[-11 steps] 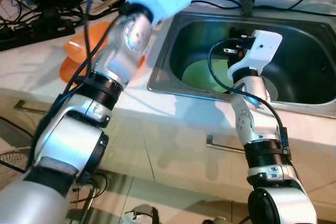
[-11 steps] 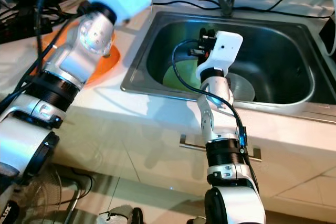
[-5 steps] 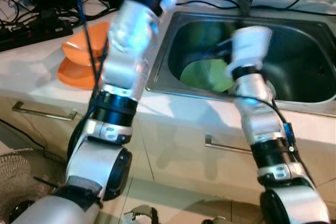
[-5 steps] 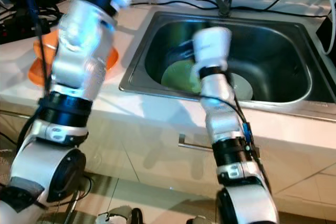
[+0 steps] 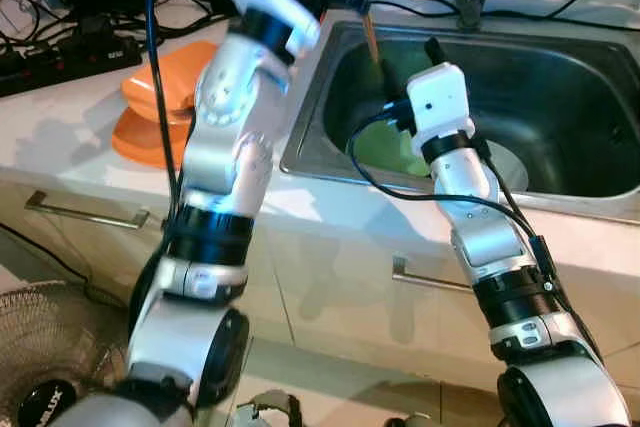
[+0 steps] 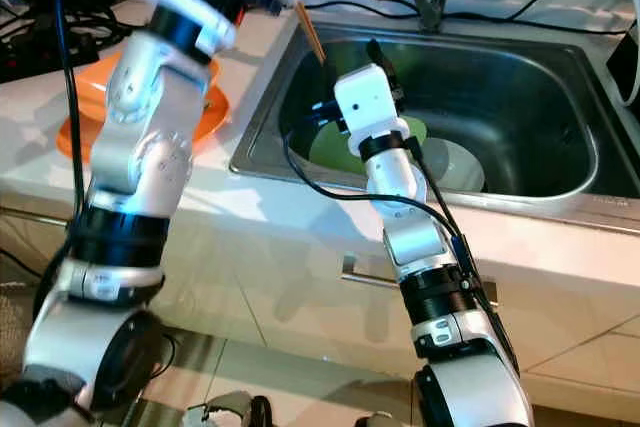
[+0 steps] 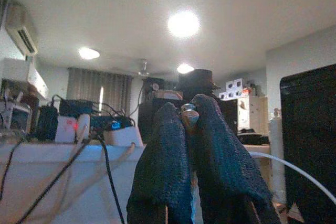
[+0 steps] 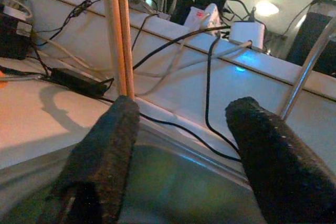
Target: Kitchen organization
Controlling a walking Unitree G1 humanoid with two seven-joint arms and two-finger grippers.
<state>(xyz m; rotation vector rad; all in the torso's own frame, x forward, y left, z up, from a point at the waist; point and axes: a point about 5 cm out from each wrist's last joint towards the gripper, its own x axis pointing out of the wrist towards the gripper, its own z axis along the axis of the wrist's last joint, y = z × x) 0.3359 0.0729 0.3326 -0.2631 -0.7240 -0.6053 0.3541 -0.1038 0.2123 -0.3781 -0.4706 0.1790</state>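
My left gripper (image 7: 186, 113) is raised over the sink's left rim and shut on a pair of wooden chopsticks (image 5: 366, 29). They slant down from it into the basin. Above the steel sink (image 5: 570, 57), my right gripper (image 8: 181, 111) is open with nothing between its fingers. In the right wrist view the chopsticks (image 8: 118, 35) stand just beyond one of its fingers (image 8: 105, 145); whether they touch I cannot tell. A green plate (image 5: 384, 150) lies on the sink floor under the right wrist. A pale round dish (image 5: 508, 165) lies beside it.
Orange plates (image 5: 160, 97) are stacked on the white counter left of the sink. Power strips and tangled cables (image 5: 70, 7) crowd the back left. The tap's base (image 5: 470, 2) stands behind the sink. A cabinet handle (image 5: 430, 277) and a floor fan (image 5: 40, 347) lie below.
My left arm has swung up and round, and the chopsticks now hang over the sink's left side. My right wrist has turned and shifted left above the basin.
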